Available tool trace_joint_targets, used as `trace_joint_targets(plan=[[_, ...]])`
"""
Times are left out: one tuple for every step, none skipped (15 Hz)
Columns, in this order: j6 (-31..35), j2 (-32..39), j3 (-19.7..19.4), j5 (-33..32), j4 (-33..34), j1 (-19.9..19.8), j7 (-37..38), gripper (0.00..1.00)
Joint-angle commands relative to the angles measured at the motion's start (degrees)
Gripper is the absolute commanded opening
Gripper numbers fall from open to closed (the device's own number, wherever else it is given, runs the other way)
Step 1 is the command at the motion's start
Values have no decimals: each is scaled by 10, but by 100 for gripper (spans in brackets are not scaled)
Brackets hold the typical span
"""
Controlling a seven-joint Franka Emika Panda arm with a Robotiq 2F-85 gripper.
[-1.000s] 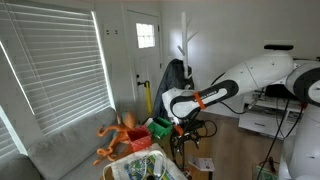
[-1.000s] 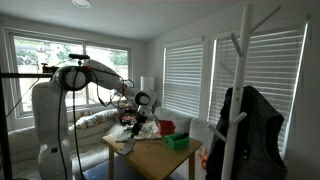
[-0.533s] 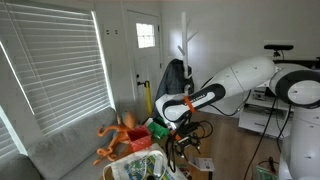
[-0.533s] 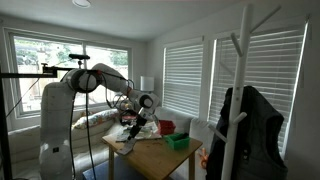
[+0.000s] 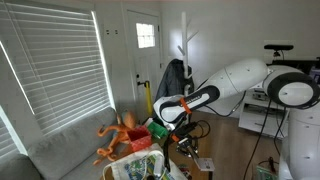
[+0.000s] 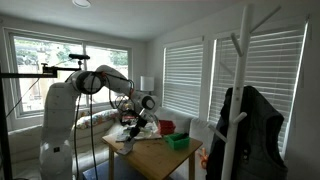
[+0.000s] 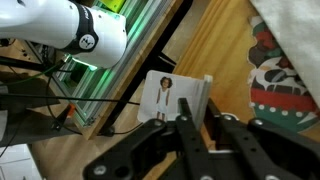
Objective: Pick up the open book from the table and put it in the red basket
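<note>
the white arm [image 6: 95, 80] reaches over the tabletop [image 6: 150, 156], with the end effector [image 6: 138, 120] low above the clutter at its far side. in the wrist view the end effector [image 7: 199, 120] comes in from the bottom edge, its two dark fingers [image 7: 185, 128] set close together with only a narrow gap between them. the open book [image 7: 168, 96] shows right at their tips: a small pale booklet with a figure printed on it, its lower edge meeting the fingertips, and light wood behind it. i cannot tell from any view whether the fingers pinch the book or only stand in front of it. in both exterior views the book shows as a pale flat shape by the fingertips. the red basket [image 6: 166, 127] sits on the tabletop just beside the green bin [image 6: 178, 142], near the end effector. an orange many-legged toy [image 5: 118, 135] lies well away from the end effector [image 5: 170, 120] in an exterior view.
</note>
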Motion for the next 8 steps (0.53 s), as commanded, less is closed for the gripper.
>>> trace_joint_targets(plan=[[-12, -5, -14, -14, 15, 15, 40, 1], [-9, -12, -15, -23, 13, 17, 52, 0], [-7, -21, -14, -33, 10, 19, 62, 4], [-1, -39, -13, -45, 1, 22, 74, 4], [11, -59, -12, -57, -9, 24, 86, 4], [25, -91, -10, -67, -23, 25, 97, 4], [29, -112, -9, -72, -28, 24, 104, 3], [32, -138, -8, -74, -34, 23, 113, 3]])
